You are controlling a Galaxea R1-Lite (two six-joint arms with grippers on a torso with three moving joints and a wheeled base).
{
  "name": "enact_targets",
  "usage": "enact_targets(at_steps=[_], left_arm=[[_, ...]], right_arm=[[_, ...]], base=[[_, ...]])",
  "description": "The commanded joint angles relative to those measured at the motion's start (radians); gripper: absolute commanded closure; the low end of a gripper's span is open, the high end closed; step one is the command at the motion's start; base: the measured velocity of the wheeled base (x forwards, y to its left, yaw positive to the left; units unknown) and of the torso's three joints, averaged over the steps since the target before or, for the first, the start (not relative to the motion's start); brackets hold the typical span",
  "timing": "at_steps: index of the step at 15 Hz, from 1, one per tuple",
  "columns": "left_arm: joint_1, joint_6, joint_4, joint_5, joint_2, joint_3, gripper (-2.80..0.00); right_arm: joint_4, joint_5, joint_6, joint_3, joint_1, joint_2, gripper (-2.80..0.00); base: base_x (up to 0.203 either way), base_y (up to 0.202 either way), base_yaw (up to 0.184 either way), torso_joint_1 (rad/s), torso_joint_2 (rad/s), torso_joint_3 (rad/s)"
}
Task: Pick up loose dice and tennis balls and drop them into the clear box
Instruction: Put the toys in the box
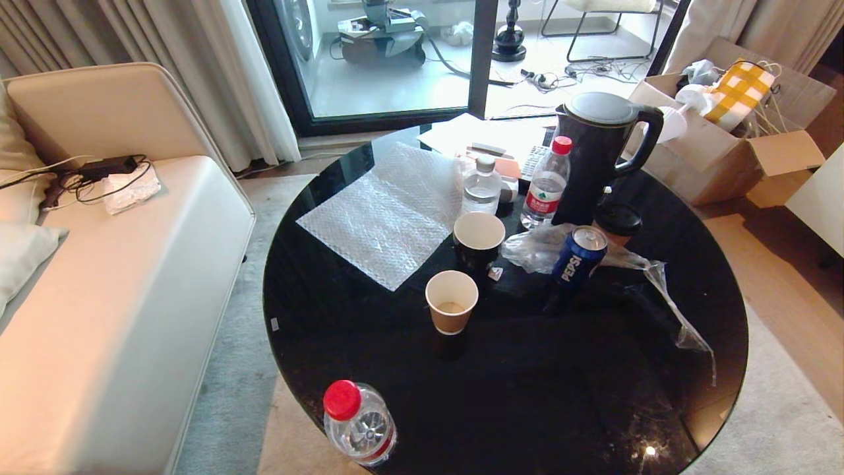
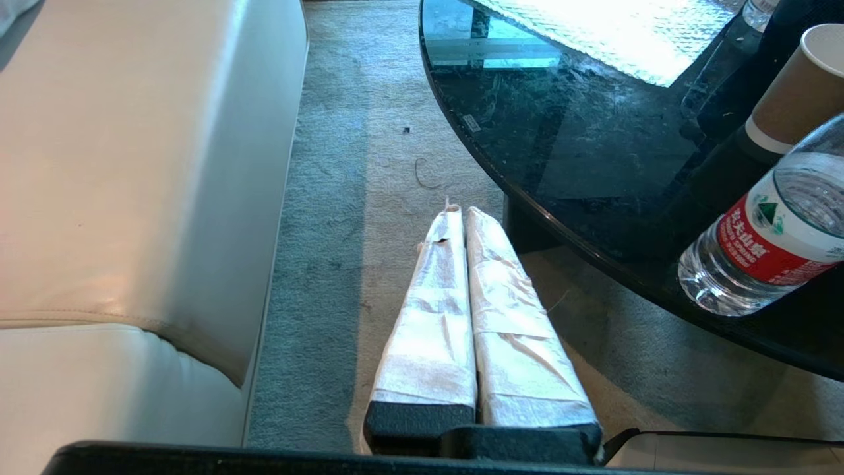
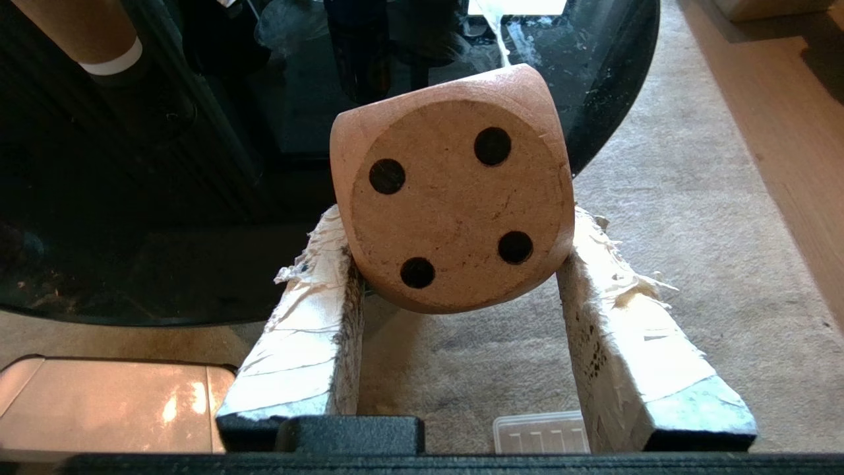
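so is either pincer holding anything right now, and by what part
The right pincer grips the pale die by two opposite sides, four-pip face toward the camera. The left pincer is shut and empty.

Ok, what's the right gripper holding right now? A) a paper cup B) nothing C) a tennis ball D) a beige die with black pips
D: in the right wrist view the right gripper has its taped fingers closed on the pale beige die, whose four-pip face is towards the camera.

Die [image 3: 455, 198] matt, wood-like; table [image 1: 527, 396] glossy black; sofa [image 1: 132, 297] smooth leather-like.
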Motion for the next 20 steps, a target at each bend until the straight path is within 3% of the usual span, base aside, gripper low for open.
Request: enact_targets(at_steps=[1,20], left_arm=[[0.0,-0.001,0.0,0.0,0.0,0.0,0.0],[0.0,-0.001,0.0,0.0,0.0,0.0,0.0]], right_arm=[[0.001,0.0,-0.001,0.0,0.0,0.0,0.0],[0.001,0.0,0.002,0.0,0.0,0.0,0.0]], base=[[0.0,0.0,0.0,0.0,0.0,0.0],[-0.183,0.0,-0.002,0.001,0.0,0.003]])
